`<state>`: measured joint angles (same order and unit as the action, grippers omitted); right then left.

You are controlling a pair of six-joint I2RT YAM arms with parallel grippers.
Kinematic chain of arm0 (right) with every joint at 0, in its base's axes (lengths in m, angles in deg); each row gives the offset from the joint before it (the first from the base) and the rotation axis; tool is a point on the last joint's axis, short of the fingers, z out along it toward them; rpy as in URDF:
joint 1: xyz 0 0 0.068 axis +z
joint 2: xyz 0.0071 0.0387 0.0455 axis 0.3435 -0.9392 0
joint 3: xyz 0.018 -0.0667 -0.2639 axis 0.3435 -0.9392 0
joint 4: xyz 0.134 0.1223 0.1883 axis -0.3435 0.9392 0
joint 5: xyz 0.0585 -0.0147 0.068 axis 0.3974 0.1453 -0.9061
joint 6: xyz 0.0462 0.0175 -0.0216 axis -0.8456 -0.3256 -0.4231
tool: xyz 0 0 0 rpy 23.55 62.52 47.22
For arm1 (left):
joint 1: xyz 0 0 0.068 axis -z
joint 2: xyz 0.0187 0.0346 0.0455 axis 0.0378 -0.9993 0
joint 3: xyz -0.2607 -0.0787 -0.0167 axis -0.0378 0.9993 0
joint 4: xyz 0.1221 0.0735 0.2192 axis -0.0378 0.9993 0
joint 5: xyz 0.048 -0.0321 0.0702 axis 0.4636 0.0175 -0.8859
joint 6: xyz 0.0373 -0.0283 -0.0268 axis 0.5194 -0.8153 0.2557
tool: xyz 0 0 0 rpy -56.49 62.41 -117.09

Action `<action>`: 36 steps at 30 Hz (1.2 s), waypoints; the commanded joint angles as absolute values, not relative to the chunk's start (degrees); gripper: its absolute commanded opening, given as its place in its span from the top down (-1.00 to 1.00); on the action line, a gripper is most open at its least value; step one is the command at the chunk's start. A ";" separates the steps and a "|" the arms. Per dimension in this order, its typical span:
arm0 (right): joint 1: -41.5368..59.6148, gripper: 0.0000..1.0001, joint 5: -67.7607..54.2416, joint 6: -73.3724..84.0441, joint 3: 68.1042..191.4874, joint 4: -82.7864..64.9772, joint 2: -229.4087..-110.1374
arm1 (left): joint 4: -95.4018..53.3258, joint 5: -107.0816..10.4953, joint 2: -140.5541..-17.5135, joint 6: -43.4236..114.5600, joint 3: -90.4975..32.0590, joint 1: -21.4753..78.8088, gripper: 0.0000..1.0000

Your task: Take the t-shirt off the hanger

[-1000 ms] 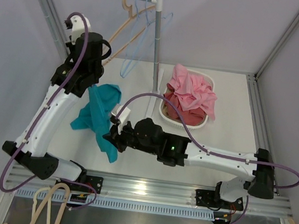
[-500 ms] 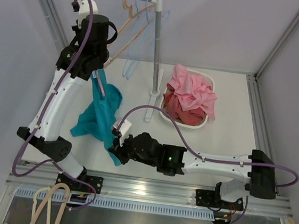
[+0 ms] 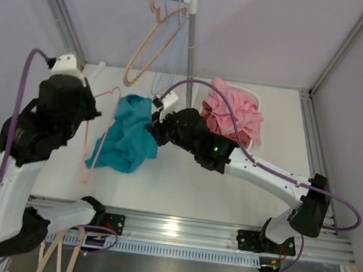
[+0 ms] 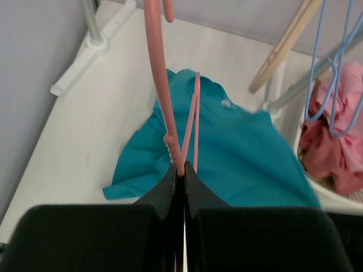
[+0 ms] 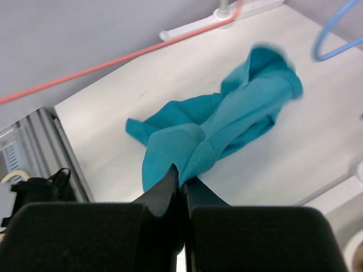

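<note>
While your left gripper is clamping the pink wire hanger, your right gripper is pinching a fold of the teal t-shirt, which is hanging above the white bench between both arms, beside the hanger.

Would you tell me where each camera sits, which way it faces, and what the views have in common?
Top external: above and behind the bases, looking down on the table; left arm and right arm show.
Left wrist: on the left arm, looking down past the left gripper, shut on the pink hanger, to the teal t-shirt.
Right wrist: on the right arm, looking down past the right gripper, shut on the teal t-shirt.
Shared: all three show shirt and hanger.
</note>
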<state>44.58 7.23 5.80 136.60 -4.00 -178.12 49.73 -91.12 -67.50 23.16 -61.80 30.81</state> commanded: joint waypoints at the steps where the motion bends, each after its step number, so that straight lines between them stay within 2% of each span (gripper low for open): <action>1: 41.10 1.00 5.02 5.83 138.62 -1.60 -178.95 | 54.36 -83.38 -59.03 20.78 -58.39 31.43 0.99; 7: 40.03 1.00 6.94 4.24 136.60 0.43 -174.75 | 57.45 -90.64 -55.75 23.06 -60.84 31.35 0.99; 11: 39.50 1.00 11.24 5.98 141.25 4.64 -169.47 | 52.98 -94.26 -56.97 25.61 -60.32 30.39 0.99; 13: 39.41 1.00 14.41 7.66 145.64 6.49 -167.02 | 49.81 -91.55 -57.59 27.62 -59.28 26.71 0.99; 15: 39.07 1.00 17.74 9.85 148.37 6.41 -165.87 | 45.43 -83.06 -58.81 27.73 -58.13 19.61 0.99; 18: 37.49 1.00 19.07 11.88 152.67 4.22 -165.24 | 39.37 -80.29 -59.96 26.76 -54.97 16.15 0.99; 24: 30.89 1.00 19.08 13.73 164.45 2.20 -169.37 | 31.70 -85.64 -64.35 25.35 -54.16 15.26 0.99; 29: 27.04 1.00 19.78 17.94 173.49 -2.12 -175.07 | 29.14 -88.81 -70.75 26.67 -61.97 14.56 0.99; 32: 24.31 1.00 20.04 20.66 185.09 -1.07 -182.37 | 26.27 -86.54 -74.19 27.11 -64.71 13.33 0.99; 36: 21.23 1.00 19.70 23.04 198.46 -0.62 -190.28 | 12.64 -83.63 -73.50 30.97 -57.61 13.24 0.99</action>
<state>23.46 19.14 18.98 191.43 1.46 -186.84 24.72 -85.90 -74.08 27.55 -60.18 13.85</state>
